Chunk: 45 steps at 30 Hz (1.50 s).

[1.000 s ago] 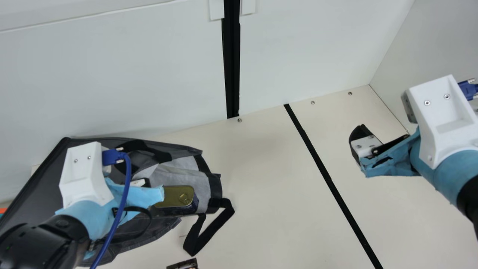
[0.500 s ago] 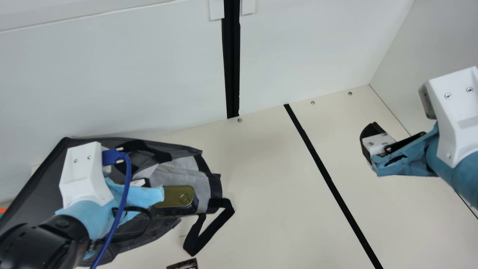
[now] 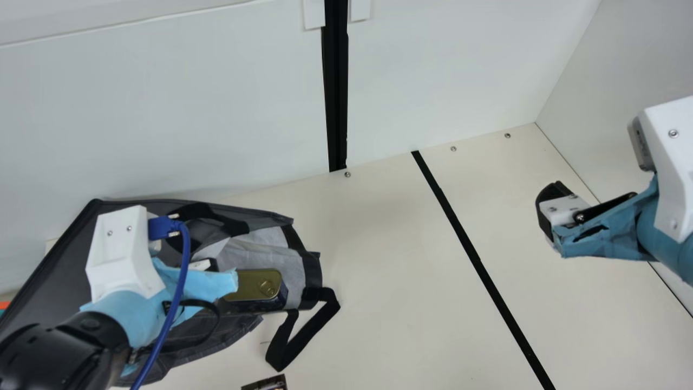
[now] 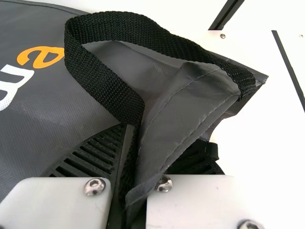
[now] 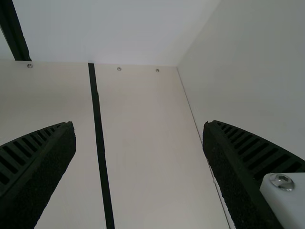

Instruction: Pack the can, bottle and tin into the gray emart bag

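Tin at the bag's mouth; full packing cannot be confirmed

The gray emart bag (image 3: 48, 271) is laid on its side on the counter (image 3: 379, 281), with its mouth turned toward the middle. The tin (image 3: 259, 285) is seen in that mouth, resting against the pale lining, its gold lid exposed; it can be judged as placed, though near the opening. Behind it, a white-and-black piece (image 3: 201, 265) is partly covered by the left arm, and whether it belongs to the bottle or the can cannot be told.

A fold of the bag's cloth is pinched tightly by the left gripper (image 4: 138, 152), with the strap (image 4: 114, 24) running down to the same spot. The right gripper (image 5: 139, 126) is spread wide, with nothing held, well apart from the bag.

A dark item (image 3: 265, 384) is cut off at the main view's bottom edge; if it is one of the three, packing is left to be done. Otherwise, perhaps, the tin should be pushed deeper and the bag released.
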{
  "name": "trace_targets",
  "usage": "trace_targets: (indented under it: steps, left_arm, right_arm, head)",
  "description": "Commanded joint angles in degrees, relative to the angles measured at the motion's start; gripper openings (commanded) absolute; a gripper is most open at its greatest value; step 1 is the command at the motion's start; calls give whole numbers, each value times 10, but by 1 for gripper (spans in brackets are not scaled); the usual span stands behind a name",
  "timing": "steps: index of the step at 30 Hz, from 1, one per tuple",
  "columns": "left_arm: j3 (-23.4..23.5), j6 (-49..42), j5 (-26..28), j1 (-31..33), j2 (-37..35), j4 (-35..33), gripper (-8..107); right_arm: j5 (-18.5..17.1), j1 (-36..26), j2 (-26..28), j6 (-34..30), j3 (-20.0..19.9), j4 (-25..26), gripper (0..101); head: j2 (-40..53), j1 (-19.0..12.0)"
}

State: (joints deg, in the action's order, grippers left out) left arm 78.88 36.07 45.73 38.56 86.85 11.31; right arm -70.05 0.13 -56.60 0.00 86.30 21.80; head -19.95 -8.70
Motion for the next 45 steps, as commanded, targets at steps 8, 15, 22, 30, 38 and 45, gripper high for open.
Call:
trace_targets:
  steps: [8,15,22,30,38,45]
  left_arm:
    - [0,0,0,0,0,0,10]
    - [0,0,0,0,0,0,10]
    - [0,0,0,0,0,0,10]
    - [0,0,0,0,0,0,10]
    - [0,0,0,0,0,0,10]
    - [0,0,0,0,0,0,10]
  right_arm:
    - [1,-37,3,-27,-1,-39,91]
    - [1,-52,2,-40,1,-61,91]
    - [1,-47,-5,-46,6,-70,91]
    - [1,-25,-18,-40,12,-69,91]
    - [20,-10,-36,-32,1,-69,91]
    - [38,-5,-53,-32,-9,-80,91]
  head:
    - [0,-13]
    - [0,-13]
    - [0,-13]
    - [0,-13]
    - [0,-13]
    - [0,-13]
